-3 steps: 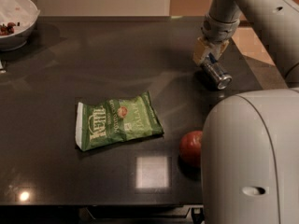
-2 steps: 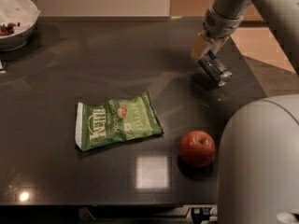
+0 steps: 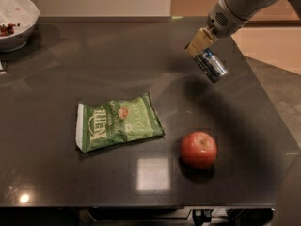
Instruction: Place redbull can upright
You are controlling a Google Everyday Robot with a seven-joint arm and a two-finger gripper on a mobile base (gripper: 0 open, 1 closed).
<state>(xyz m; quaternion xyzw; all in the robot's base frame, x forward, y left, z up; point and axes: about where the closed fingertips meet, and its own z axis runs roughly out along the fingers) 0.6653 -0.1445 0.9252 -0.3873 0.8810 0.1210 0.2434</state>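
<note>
The redbull can (image 3: 211,65) is a slim silver and blue can, tilted, its shiny end pointing down to the right. It hangs in the air above the right part of the dark table (image 3: 56,98), with its shadow below it. My gripper (image 3: 201,46) is shut on the can's upper end, with the cream-coloured fingers (image 3: 198,40) around it. The arm comes in from the upper right corner.
A green chip bag (image 3: 116,121) lies flat near the table's middle. A red apple (image 3: 198,149) sits at the front right. A white bowl (image 3: 14,22) with food stands at the far left corner. The table's right edge runs to the right of the can.
The can has been lifted off the table and now hangs tilted in my gripper. The arm has pulled back out of the foreground, which uncovers the apple.
</note>
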